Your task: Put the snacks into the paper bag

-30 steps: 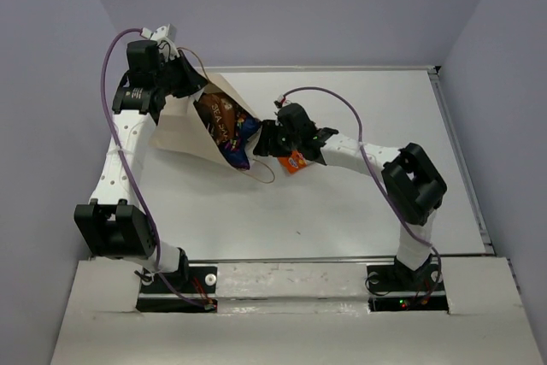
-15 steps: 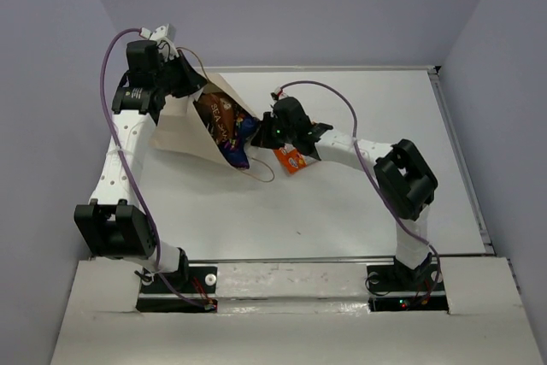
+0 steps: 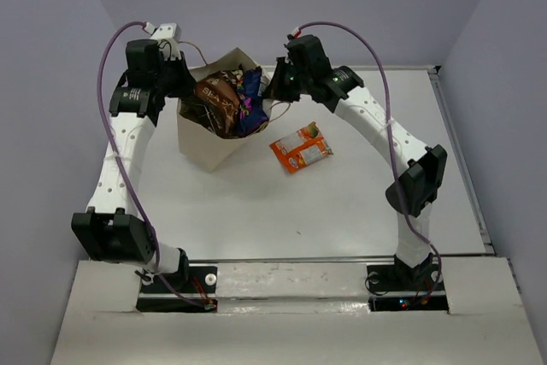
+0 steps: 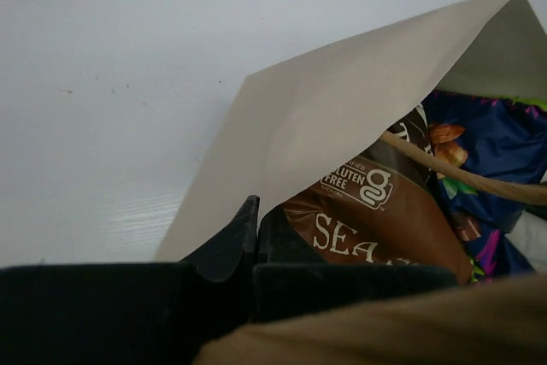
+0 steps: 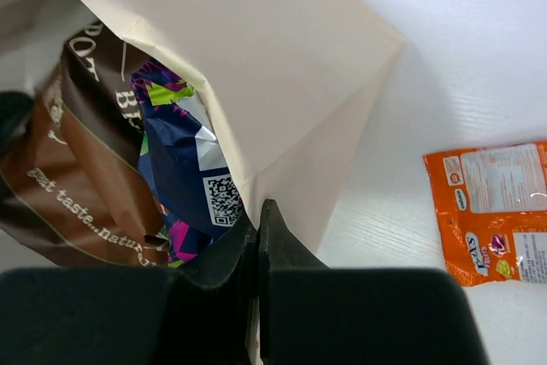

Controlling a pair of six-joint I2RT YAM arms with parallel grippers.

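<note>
1. Top external: shows the paper bag (image 3: 205,138) lifted from its slump of a second ago to stand upright on the table (image 3: 342,203), mouth up; finds the right gripper (image 3: 272,91) gone from beside the orange-red packet (image 3: 300,147) to the bag's right rim, pinched together on the paper; finds the left gripper (image 3: 181,74) clamped on the left rim as before; leaves the orange-red packet flat on the table, near the bag but apart from it; suggests a mouth better posed for dropping snacks in, with that packet still to go; catches the brown chip bag (image 3: 215,96) and dark blue packet (image 3: 250,96) sitting inside below the rim.
2. Left wrist: looks past the left gripper (image 4: 255,224), closed on the bag's edge; shows matte, creased cream paper (image 4: 342,100) folded to a sharp peak; picks out the glossy brown chip bag (image 4: 367,220), the crinkled dark blue packet (image 4: 504,143) and a thin brown loop handle (image 4: 461,177) across them.
3. Right wrist: shows the right gripper (image 5: 258,228) shut on the stiff paper wall (image 5: 282,83); reveals the brown chip bag (image 5: 77,168) and the dark blue packet (image 5: 184,168), foil-shiny with purple and green print, inside; sets the orange-red packet (image 5: 500,207), flat and rectangular, outside on the smooth white table (image 5: 479,40).
</note>
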